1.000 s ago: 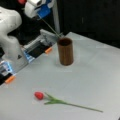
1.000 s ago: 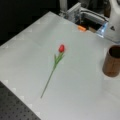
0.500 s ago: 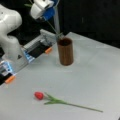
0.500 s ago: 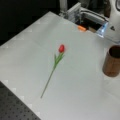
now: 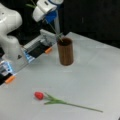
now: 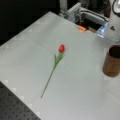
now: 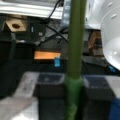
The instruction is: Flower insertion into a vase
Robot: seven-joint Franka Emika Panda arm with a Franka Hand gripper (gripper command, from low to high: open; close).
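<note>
Brown and wood-like, the vase [image 5: 65, 51] stands at the far side of the table [image 5: 95, 75]; a red tulip [image 5: 60, 100] lies flat nearer, well apart from it. The gripper [image 5: 49, 17] hangs above the vase's left, closed on a green stem [image 5: 53, 28] whose lower end reaches the vase's mouth.

Light: even glow is washing the pale table [image 5: 95, 75], background staying dark.
Focus: wrist view's green stem [image 7: 75, 50] is blurring heavily.
</note>
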